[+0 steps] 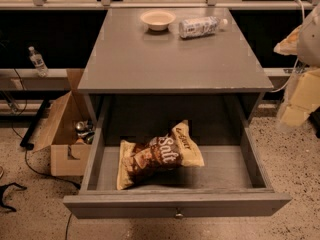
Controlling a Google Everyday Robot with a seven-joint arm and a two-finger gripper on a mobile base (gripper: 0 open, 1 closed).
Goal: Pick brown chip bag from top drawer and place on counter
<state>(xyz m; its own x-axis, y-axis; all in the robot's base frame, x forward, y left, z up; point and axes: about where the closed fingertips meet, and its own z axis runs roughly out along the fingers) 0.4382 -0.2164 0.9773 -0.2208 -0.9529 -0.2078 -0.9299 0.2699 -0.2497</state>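
Note:
The brown chip bag lies flat in the open top drawer, left of the middle, with its white "Salt" lettering facing up. The drawer is pulled fully out, and its small round knob shows on the front panel. The grey counter is the cabinet's top above the drawer. My gripper hangs blurred at the right edge of the view, beside the cabinet's right side and above the floor. It is well apart from the bag and holds nothing that I can see.
A pale bowl and a white-labelled plastic bottle lying on its side are at the back of the counter. A brown cardboard box with metal items stands on the floor to the left. A small water bottle stands further left. Cables run across the floor.

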